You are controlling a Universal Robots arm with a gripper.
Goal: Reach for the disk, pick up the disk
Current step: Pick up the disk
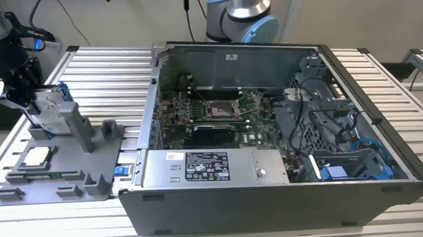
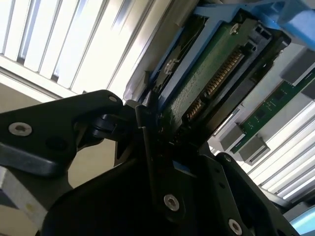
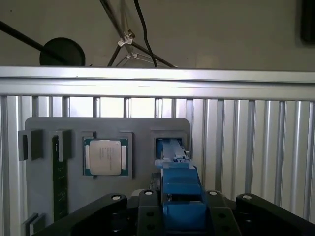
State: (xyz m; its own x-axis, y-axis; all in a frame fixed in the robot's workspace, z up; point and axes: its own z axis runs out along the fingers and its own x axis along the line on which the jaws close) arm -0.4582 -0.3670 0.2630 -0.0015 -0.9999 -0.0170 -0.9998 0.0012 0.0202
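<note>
I see the disk point(image 1: 50, 109) standing on edge in a slot of the grey tray point(image 1: 64, 170), at the exterior view's left. In the first wrist view its blue carrier point(image 3: 181, 194) runs down into that slot, and in the second wrist view its green circuit board point(image 2: 206, 81) faces the camera. My gripper point(image 1: 24, 95) is on it. The black fingers point(image 3: 147, 211) sit tight against both sides of the carrier, parted only by its thickness. Just beside the disk's slot the chip point(image 3: 106, 157) lies flat in its own recess. The tray rests on the slatted table point(image 1: 105, 75), with the open computer case point(image 1: 265, 208) close beside it.
</note>
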